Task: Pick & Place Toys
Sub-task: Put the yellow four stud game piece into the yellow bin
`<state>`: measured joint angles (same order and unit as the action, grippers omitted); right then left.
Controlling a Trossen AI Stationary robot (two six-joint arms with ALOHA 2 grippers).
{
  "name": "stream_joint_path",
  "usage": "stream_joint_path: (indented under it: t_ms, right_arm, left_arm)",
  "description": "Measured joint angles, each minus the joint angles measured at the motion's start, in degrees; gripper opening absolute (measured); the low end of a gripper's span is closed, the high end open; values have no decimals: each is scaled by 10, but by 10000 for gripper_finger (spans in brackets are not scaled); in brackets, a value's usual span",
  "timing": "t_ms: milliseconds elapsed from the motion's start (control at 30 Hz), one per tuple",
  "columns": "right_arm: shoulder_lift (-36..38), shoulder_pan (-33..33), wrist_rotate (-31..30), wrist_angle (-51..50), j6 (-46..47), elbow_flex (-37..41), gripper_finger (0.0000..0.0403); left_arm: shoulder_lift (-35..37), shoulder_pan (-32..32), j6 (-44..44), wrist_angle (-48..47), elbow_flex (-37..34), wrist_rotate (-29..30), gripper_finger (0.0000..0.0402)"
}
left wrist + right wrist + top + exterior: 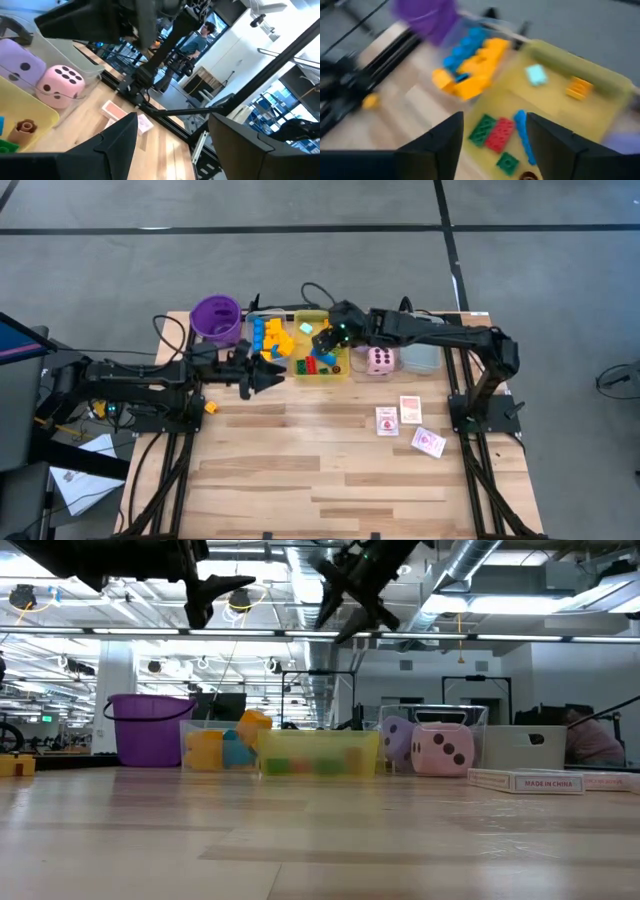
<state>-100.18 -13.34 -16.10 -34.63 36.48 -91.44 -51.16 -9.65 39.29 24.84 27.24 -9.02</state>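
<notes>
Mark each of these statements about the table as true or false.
1. The pink die sits right of the yellow tray in the high view. True.
2. The right gripper hangs above the purple cup. False: it is over the yellow tray.
3. Red-patterned cards lie on bare wood. True.
4. The left gripper holds a die. False: its open fingers hold nothing.
5. The yellow tray is empty. False: it holds green, red and blue blocks.
</notes>
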Motion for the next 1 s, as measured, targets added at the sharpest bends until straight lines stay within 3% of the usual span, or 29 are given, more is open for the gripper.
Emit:
stream_joint_path:
  t_ms: [200, 300, 367, 500, 600, 767, 867, 1000]
  right_arm:
    - [0, 67, 54, 50, -137, 0, 227]
    - [0, 110, 77, 78, -189, 0, 227]
    - [0, 139, 80, 97, -206, 0, 224]
    - [0, 185, 72, 126, -207, 0, 217]
    - [0, 202, 70, 128, -192, 0, 211]
    - [-1, 212, 68, 127, -171, 0, 201]
    - [-12, 212, 68, 125, -170, 0, 196]
    - [-25, 211, 69, 126, -170, 0, 190]
  left_arm:
    - [0, 23, 0, -4, 0, -31, 239]
    - [2, 26, 0, -65, 0, -59, 239]
    - [8, 26, -14, -148, 1, -82, 239]
    - [11, 26, -104, -407, 40, -75, 239]
    - [4, 26, -151, -566, 89, -11, 239]
    - [-35, 26, -151, -796, 166, 82, 239]
    - [-75, 26, -148, -905, 186, 93, 239]
    - [-129, 26, -132, -975, 187, 90, 239]
